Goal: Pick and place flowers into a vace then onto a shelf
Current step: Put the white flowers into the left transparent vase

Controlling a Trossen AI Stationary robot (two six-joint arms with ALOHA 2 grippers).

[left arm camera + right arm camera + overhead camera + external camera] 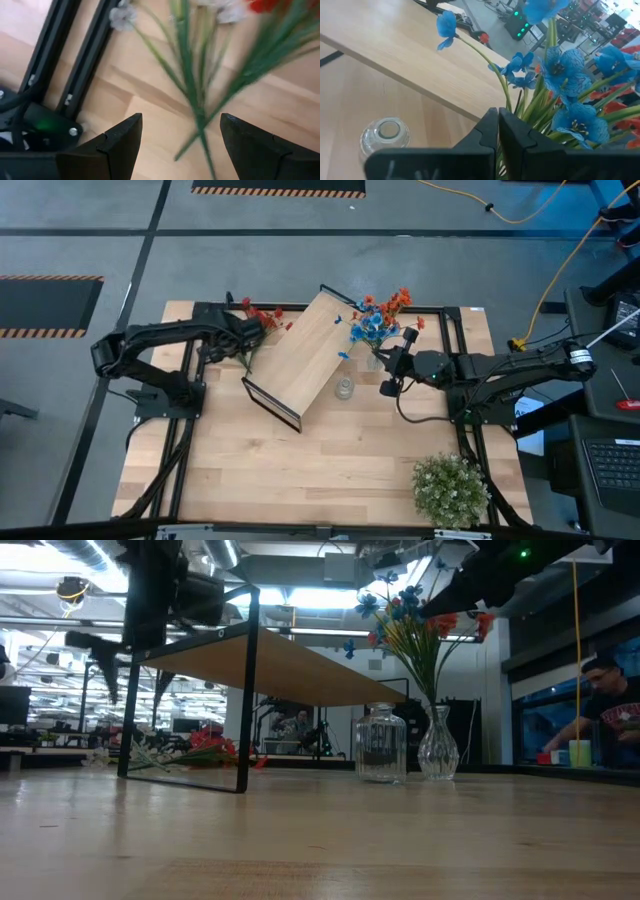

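Leftmost, the left gripper (243,332) hangs spread over loose red and white sprigs (262,316) on the tabletop's far left, stems between its fingers (119,145), likely lined up for a pick. Centre: the shelf (305,352) stands tilted, a squat glass jar (344,388) just beside it. Right: the right gripper (392,370) is clenched, empty as far as I can tell, beside the blue and orange flowers (376,318), which already sit in the vase (437,748).
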